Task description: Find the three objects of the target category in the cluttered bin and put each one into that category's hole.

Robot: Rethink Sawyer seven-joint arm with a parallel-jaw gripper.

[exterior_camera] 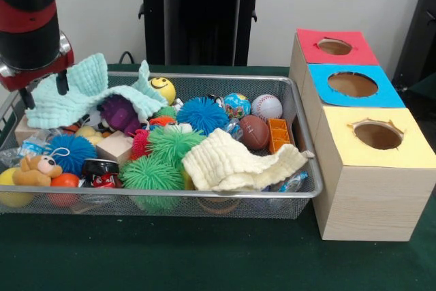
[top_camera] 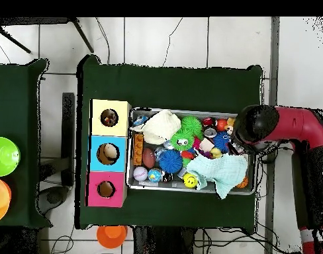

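The silver mesh bin (exterior_camera: 170,193) (top_camera: 184,111) is full of toys. My gripper (exterior_camera: 45,93) hangs over its left end, open, its tips in front of a mint-green cloth (exterior_camera: 88,93) (top_camera: 220,173) draped over the toys. In the overhead view only the arm (top_camera: 257,124) shows, at the bin's right end. A small round thing with blue, yellow and green patches (exterior_camera: 237,105) lies by the back rim; I cannot tell whether it is fabric. No other patterned bundle shows. The yellow-surround hole (exterior_camera: 378,134) (top_camera: 109,118) is in the nearest wooden box, right of the bin.
A cream cloth (exterior_camera: 235,161) hangs over the front right rim. Green (exterior_camera: 153,172) and blue (exterior_camera: 203,114) spiky balls, a smiley ball (exterior_camera: 162,88), a baseball (exterior_camera: 266,105), a football (exterior_camera: 253,131) and a teddy (exterior_camera: 37,168) fill the bin. Blue (exterior_camera: 352,84) and red (exterior_camera: 334,46) holes lie behind.
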